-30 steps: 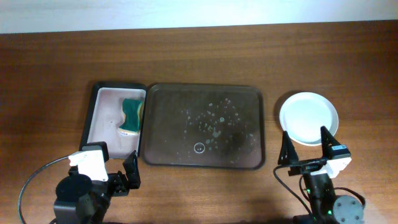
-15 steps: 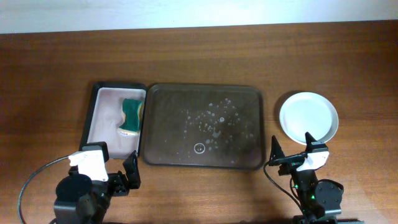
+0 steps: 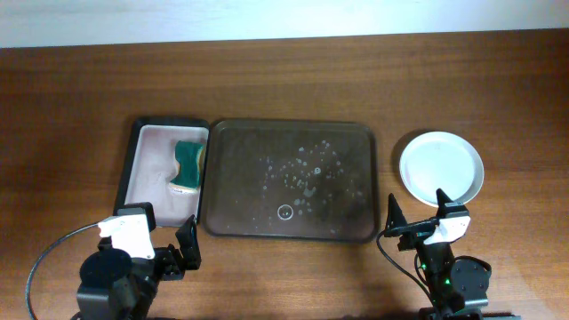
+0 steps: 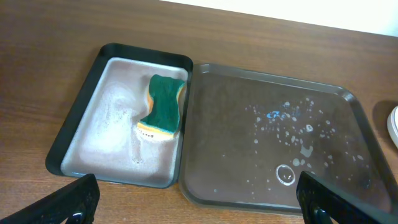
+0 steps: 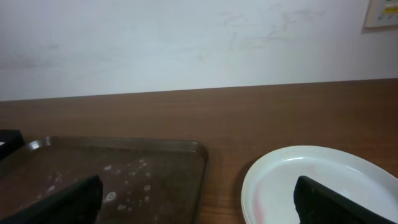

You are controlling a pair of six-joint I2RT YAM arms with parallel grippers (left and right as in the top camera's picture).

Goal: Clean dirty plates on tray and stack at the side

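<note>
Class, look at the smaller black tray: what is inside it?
Inside the black tray lies one green-and-yellow sponge on a pale, sudsy floor. Whatever is beneath the sponge is hidden.

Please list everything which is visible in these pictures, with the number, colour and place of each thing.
large rectangular dark brown tray: one, brown, wet with droplets, table middle.
smaller rectangular black tray: one, black with pale pinkish inside, left of the brown tray.
sponge: one, green and yellow, inside the black tray.
round white plate: at least one, faint red smear, right of the brown tray.
wooden table: one, brown, under everything.
left hand: one, black, open, near the black tray.
right hand: one, black, open, near the plate.
</note>
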